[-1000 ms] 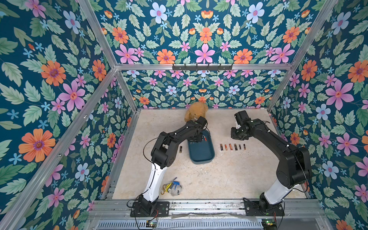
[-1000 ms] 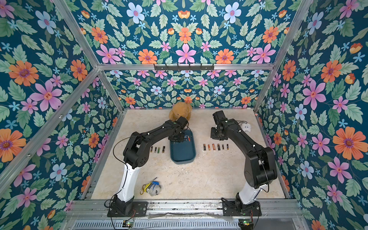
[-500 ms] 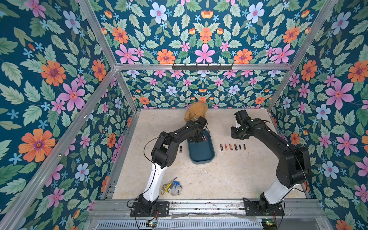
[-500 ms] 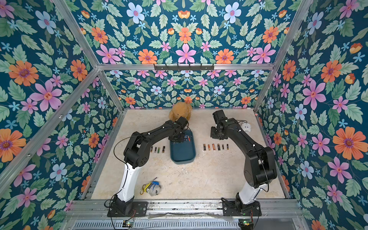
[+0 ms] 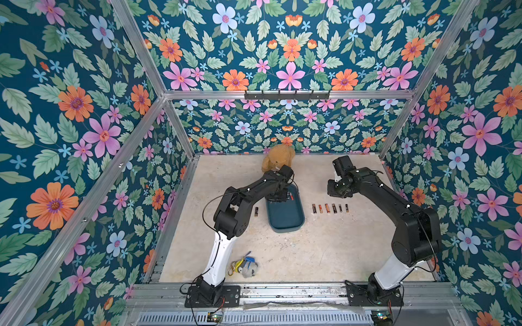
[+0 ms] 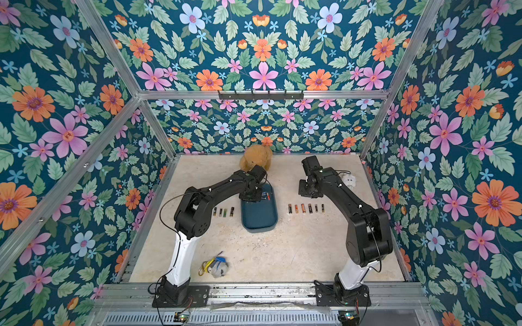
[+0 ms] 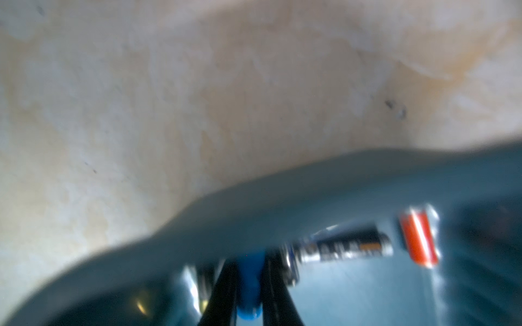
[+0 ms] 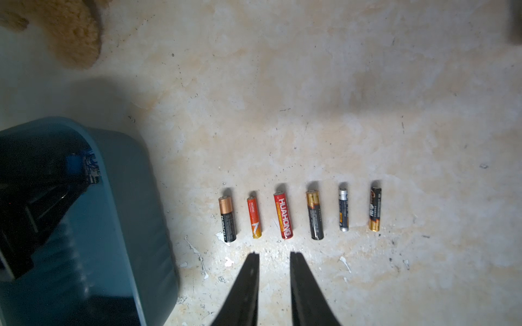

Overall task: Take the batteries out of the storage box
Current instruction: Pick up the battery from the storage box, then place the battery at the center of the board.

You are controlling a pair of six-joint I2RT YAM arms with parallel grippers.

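Blue battery [image 7: 248,288], clamped lengthwise in the left gripper [image 7: 248,262], inside the storage box [image 7: 282,203]; only the right wrist view shows the right gripper [image 8: 272,254] parted, empty.

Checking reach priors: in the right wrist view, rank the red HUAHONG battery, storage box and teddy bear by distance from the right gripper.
From the right gripper:
1. red HUAHONG battery, in the battery row just ahead of the gripper.
2. storage box, beside that row.
3. teddy bear, past the box, farthest.
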